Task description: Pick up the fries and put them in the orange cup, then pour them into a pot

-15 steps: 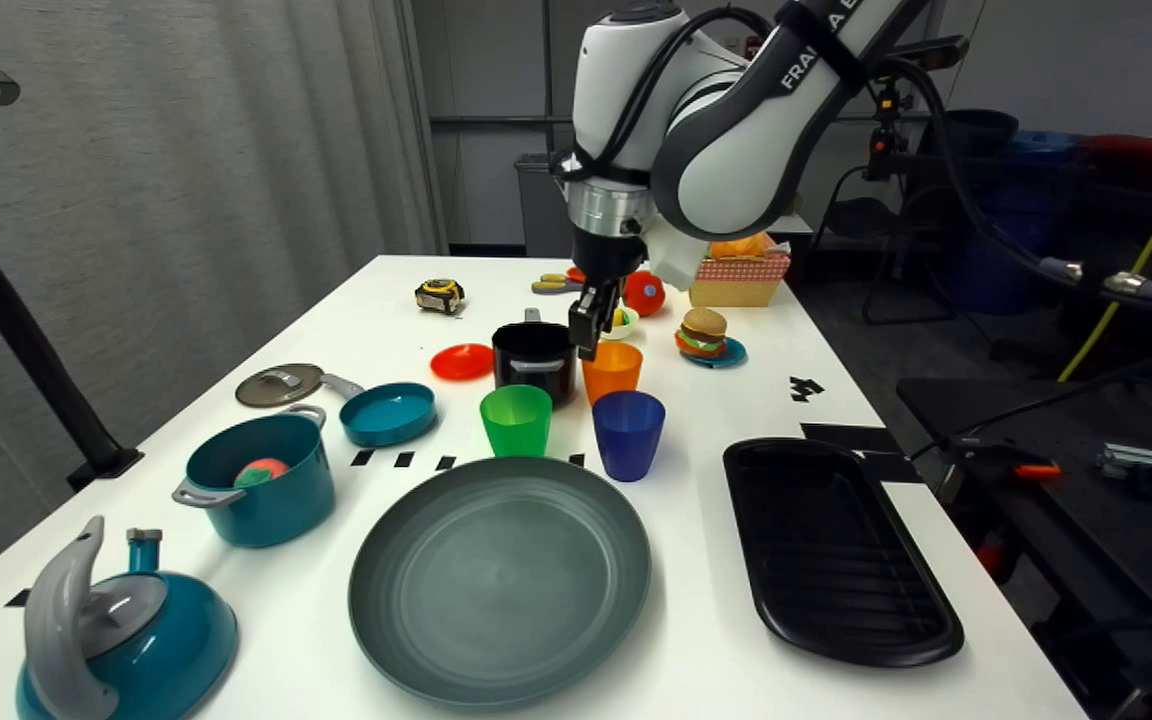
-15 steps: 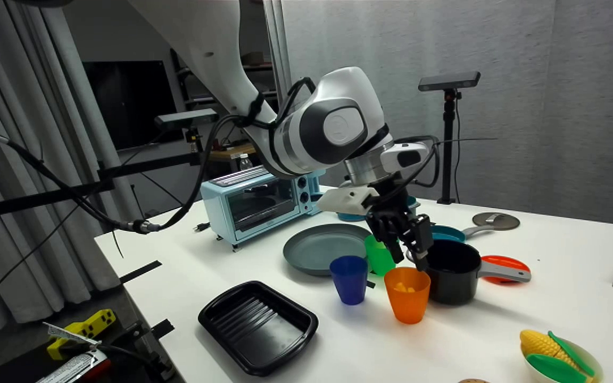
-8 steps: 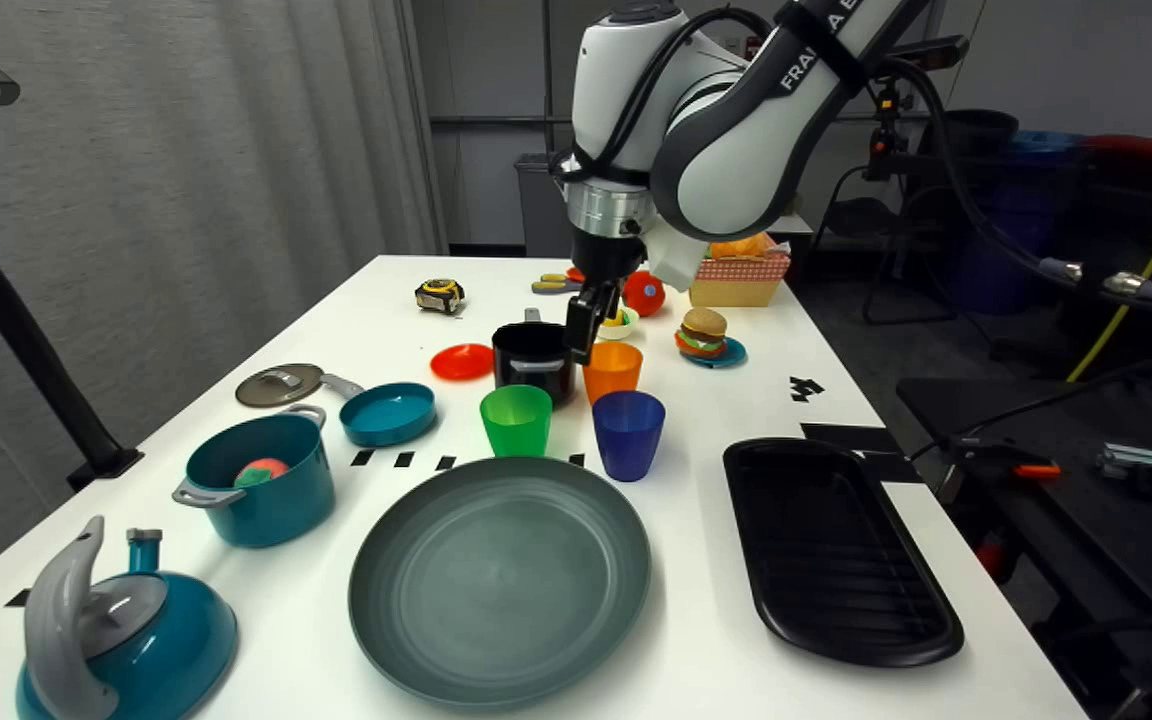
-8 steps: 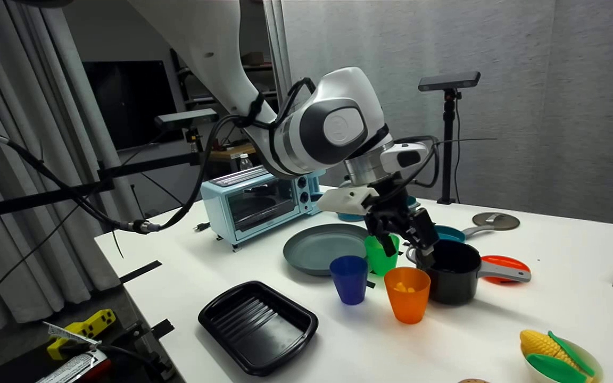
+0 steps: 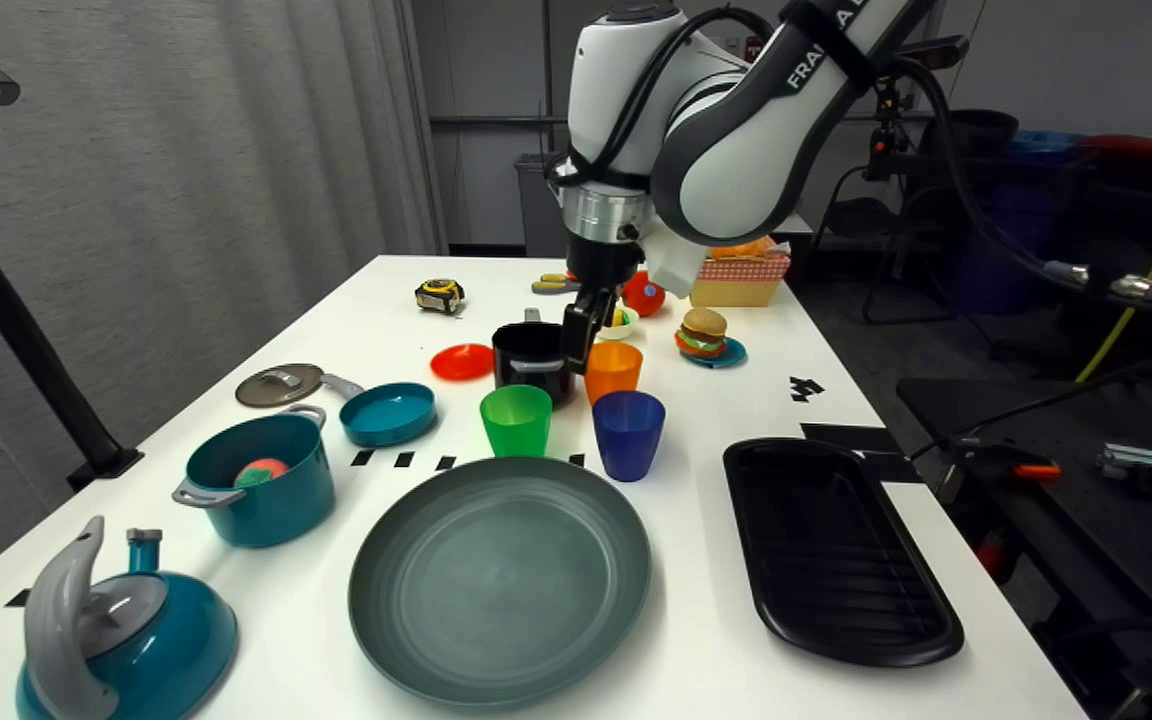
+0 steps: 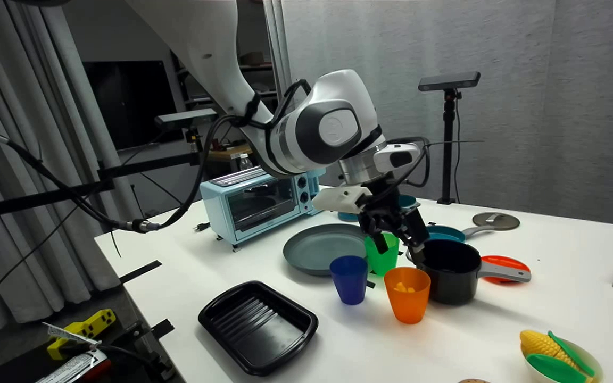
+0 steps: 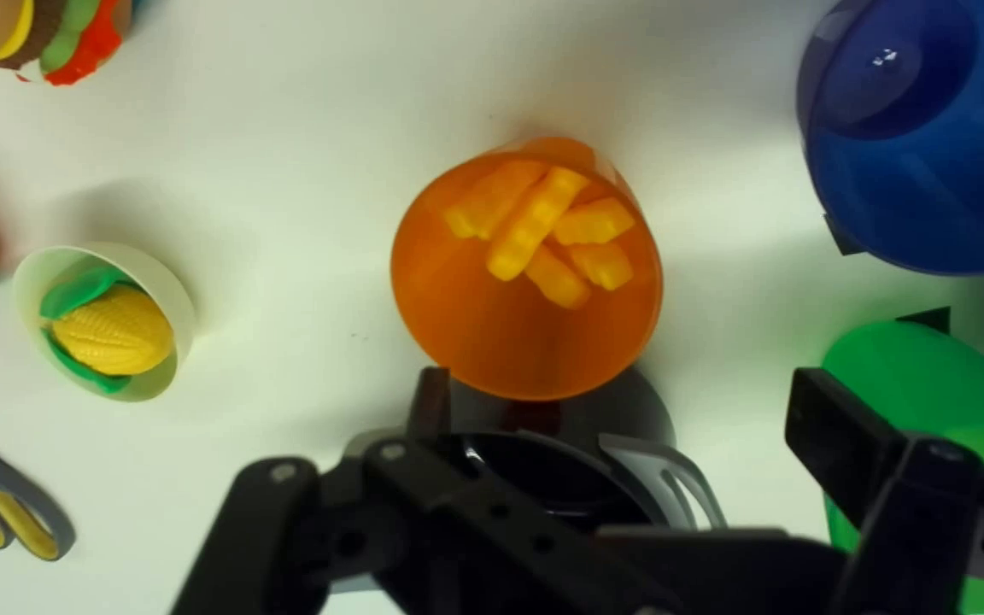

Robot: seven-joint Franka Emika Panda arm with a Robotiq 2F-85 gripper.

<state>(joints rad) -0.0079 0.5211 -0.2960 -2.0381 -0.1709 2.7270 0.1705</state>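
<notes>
Several yellow fries (image 7: 537,224) lie inside the orange cup (image 7: 458,299), which stands upright on the table; both also show in an exterior view, where the orange cup (image 6: 409,308) holds the fries (image 6: 402,288). Right beside the cup stands a black pot (image 6: 453,284) with a grey handle. My gripper (image 7: 624,406) is open and holds nothing. It hangs above the table, near the orange cup and the rim of the pot, with its fingers spread wide in the wrist view. In an exterior view the gripper (image 5: 578,360) partly covers the pot.
A green cup (image 6: 381,260) and a blue cup (image 6: 349,284) stand close by. Around them are a grey plate (image 5: 501,580), a black tray (image 5: 841,560), a teal pot (image 5: 281,505), a bowl with corn (image 7: 178,299), a red lid (image 6: 503,262) and a toy burger (image 5: 702,333).
The gripper's fingers have spread apart. The gripper has then shifted slightly, a little to the left in one exterior view. Cups, fries and pot have not moved.
</notes>
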